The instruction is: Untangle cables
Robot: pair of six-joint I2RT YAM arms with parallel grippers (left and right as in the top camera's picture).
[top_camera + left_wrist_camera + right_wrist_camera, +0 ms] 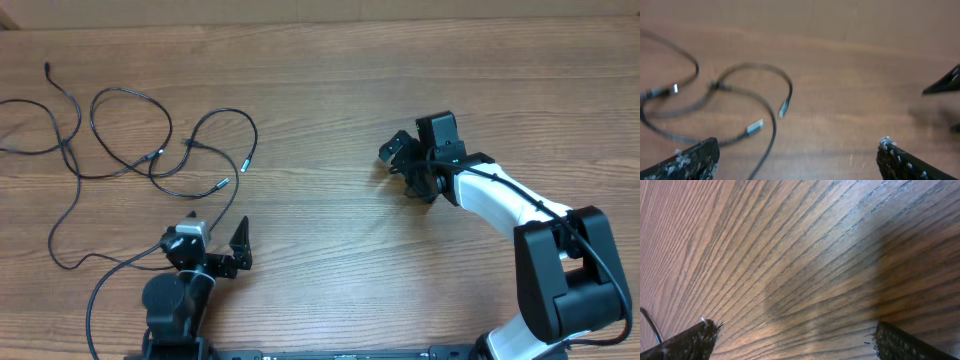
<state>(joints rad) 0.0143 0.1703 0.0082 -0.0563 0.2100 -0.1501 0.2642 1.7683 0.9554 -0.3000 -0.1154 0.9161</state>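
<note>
The cables (150, 150) lie looped near the table's (330, 80) far left corner. They look thin, light and floppy. Both grippers, left (215, 240) and right (415, 160), gape wide, empty. Maybe grab by a plug tip (754, 127).

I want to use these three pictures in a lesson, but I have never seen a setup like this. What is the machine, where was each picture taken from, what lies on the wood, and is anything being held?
Two robot arms work at a wooden table. The overhead view looks down from above; the other two come from cameras on each wrist, with the dark fingers at the bottom corners. Thin black cables lie looped together at the far left. The left gripper sits just short of them, open. The right gripper is open over bare wood. Nothing is held.
</note>
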